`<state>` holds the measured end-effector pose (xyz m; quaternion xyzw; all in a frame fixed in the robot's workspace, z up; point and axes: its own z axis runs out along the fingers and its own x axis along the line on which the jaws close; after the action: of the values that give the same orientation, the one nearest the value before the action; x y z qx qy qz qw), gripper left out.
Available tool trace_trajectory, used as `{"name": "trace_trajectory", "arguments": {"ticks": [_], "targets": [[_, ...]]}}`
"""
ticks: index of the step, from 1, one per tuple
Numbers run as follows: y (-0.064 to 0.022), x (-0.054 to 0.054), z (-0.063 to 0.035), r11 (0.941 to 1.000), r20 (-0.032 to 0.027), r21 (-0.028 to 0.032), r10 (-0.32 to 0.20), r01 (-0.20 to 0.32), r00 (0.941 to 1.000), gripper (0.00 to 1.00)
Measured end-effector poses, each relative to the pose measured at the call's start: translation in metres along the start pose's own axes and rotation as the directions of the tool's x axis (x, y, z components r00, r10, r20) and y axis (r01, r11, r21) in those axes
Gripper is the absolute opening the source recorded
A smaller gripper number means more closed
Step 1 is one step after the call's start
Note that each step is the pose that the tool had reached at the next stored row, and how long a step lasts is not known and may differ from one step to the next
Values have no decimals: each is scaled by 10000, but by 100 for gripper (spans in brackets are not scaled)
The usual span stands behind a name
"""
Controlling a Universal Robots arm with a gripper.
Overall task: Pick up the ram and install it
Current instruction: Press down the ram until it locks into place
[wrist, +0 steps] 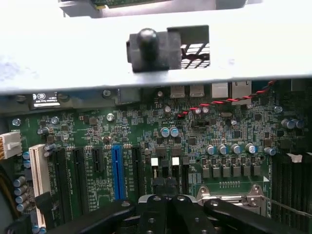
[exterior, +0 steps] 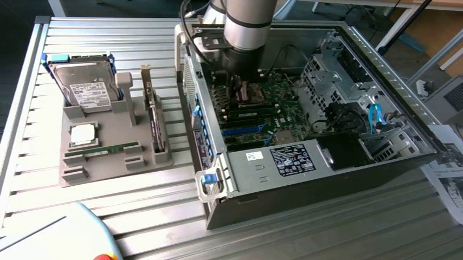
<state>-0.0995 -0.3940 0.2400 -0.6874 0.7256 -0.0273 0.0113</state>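
Observation:
The ram, a thin green stick, sits in the slot behind the empty front one of the grey holder outside the computer, at the exterior view's left. My gripper is far from it, down inside the open computer case over the green motherboard. In the wrist view the gripper has its two black fingers pressed together, shut, with nothing visible between them. It hovers just above the board near the processor socket.
The holder also carries a silver hard drive, a processor chip and an upright expansion card. Black memory slots and blue and black card slots line the board. The case's metal wall stands close ahead.

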Motion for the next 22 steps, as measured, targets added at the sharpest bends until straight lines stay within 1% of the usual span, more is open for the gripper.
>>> {"name": "trace_trajectory", "arguments": {"ticks": [5,7,9,12,15,17,18,19,22], "targets": [[3,-1,47,10000,63,-3,2,-2,10000,11],[8,-1,77,10000,108,-5,4,-4,9999,11],[8,0,67,10000,107,3,3,-3,9999,11],[7,0,14,10000,110,28,4,-4,9999,11],[8,9,22,10000,115,31,6,-7,9999,11],[10,45,34,10000,136,29,6,-7,9999,11],[12,64,41,10000,165,27,8,-9,9999,11],[12,67,43,10000,179,25,9,-9,9998,11],[13,67,52,10000,255,21,13,-14,9997,11]]}}
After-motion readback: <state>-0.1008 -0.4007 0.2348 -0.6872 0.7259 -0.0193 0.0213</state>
